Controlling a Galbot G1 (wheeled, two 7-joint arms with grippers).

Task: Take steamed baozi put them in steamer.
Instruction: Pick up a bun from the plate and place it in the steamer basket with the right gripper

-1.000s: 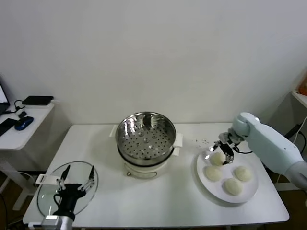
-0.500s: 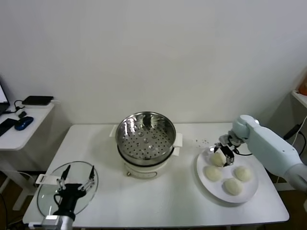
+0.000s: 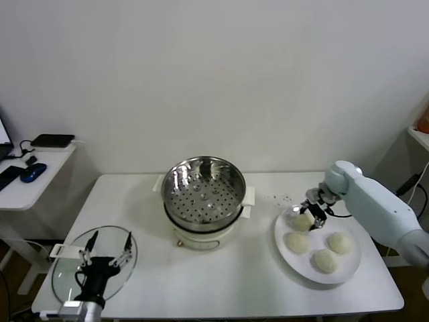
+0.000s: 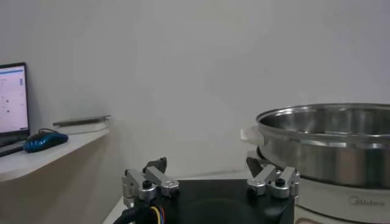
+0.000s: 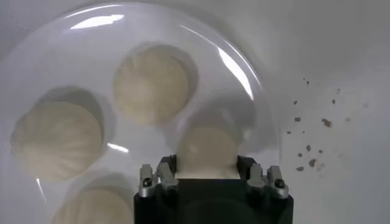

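Observation:
Several cream-white steamed baozi lie on a white plate (image 3: 350,265) at the table's right. My right gripper (image 3: 310,216) is down at the plate's rear left corner, shut on one baozi (image 3: 302,222); in the right wrist view that baozi (image 5: 207,148) fills the gap, with both fingers of the gripper (image 5: 207,169) against its sides. Three more baozi (image 3: 298,242) (image 3: 340,243) (image 3: 326,261) lie loose on the plate. The steel steamer (image 3: 203,191) stands empty at the table's middle. My left gripper (image 3: 106,258) is parked open at the front left.
A round glass lid (image 3: 70,272) lies under the left gripper near the table's front left corner. Dark crumbs (image 3: 281,197) dot the table between steamer and plate. A side desk (image 3: 27,188) with a mouse stands to the left.
The right gripper's fingers have closed in onto the baozi at the plate's rear left. The arm has barely shifted, and the left arm has not moved.

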